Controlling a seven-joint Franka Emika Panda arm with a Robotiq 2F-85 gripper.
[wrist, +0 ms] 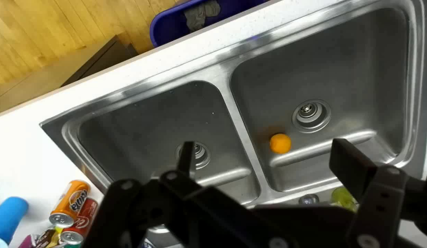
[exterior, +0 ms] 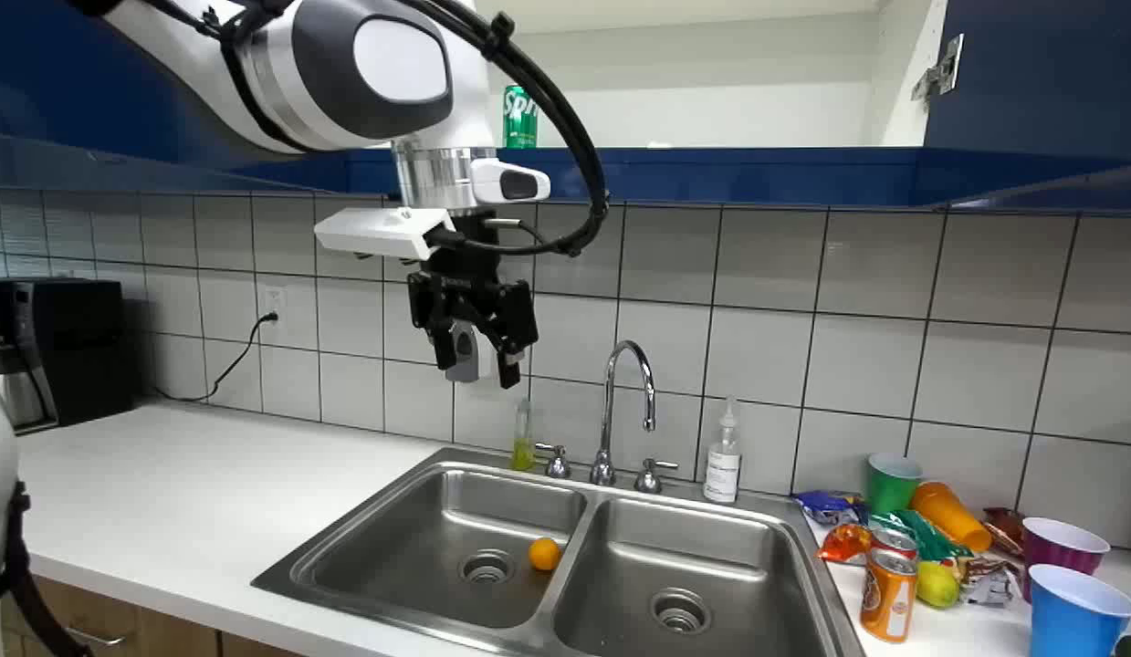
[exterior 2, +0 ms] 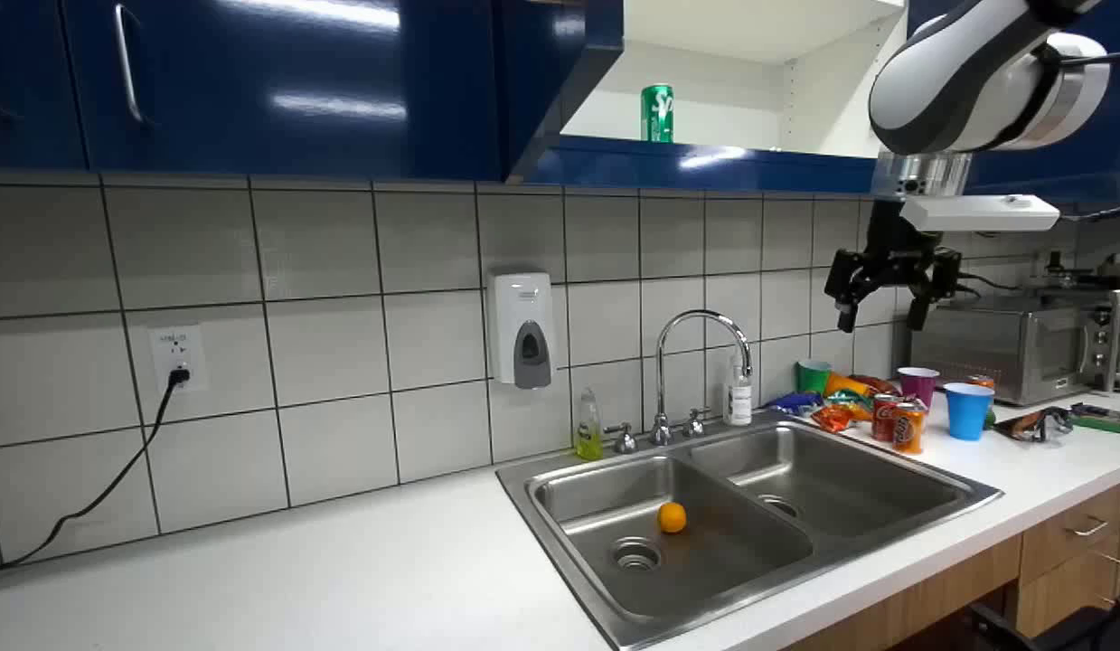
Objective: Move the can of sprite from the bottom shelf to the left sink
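Observation:
The can of sprite is green and stands upright in the open wall cabinet; it also shows in an exterior view. It stands on the bottom shelf, whose top is hidden behind the blue front edge. The left sink is a steel basin; it lies at the right in the wrist view. My gripper is open and empty, pointing down above the sink area and below the shelf's height. Its spread fingers show in an exterior view and in the wrist view. The can is out of the wrist view.
An orange ball-like object lies in the left sink. The tall faucet stands behind the basins. A soap dispenser hangs on the wall. Cups, an orange can and snack bags crowd the right counter. An open blue door flanks the cabinet.

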